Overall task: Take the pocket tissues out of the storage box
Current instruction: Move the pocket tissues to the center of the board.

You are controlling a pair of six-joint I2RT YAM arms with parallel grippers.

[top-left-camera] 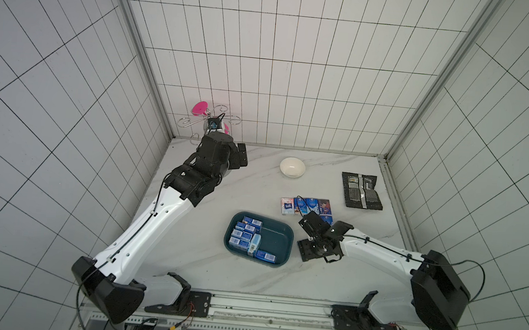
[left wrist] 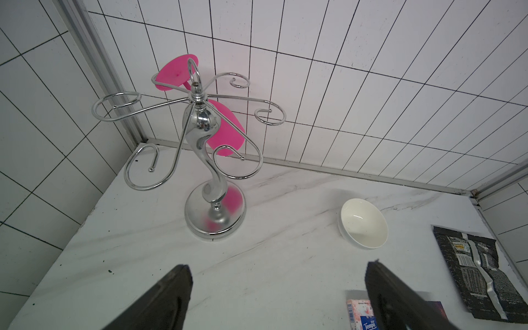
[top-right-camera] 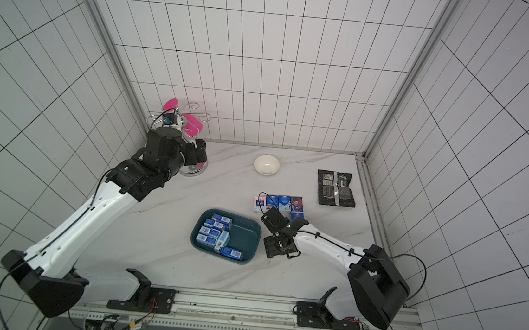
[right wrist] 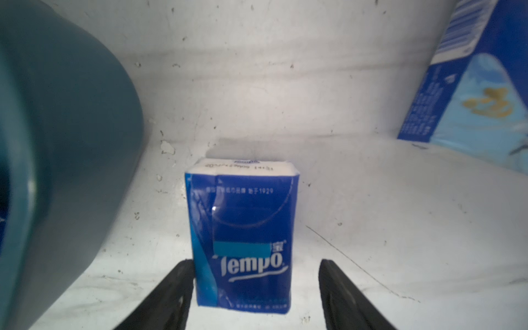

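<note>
The blue tissue pack (right wrist: 243, 234) reads "Tempo" and "1929" (the pinkish pack (left wrist: 358, 311) also "Tempo").

Both top views overlook the whole table (top-left-camera: 210, 271); only the right wrist view sits low, seemingly nearest.

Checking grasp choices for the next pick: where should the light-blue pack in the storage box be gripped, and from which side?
From straight above, pinching the light-blue pack across its narrow width. It seems to stand on edge, beside the dark-blue packs against one long side. Bare floor of the storage box on the other side leaves a finger room.
</note>
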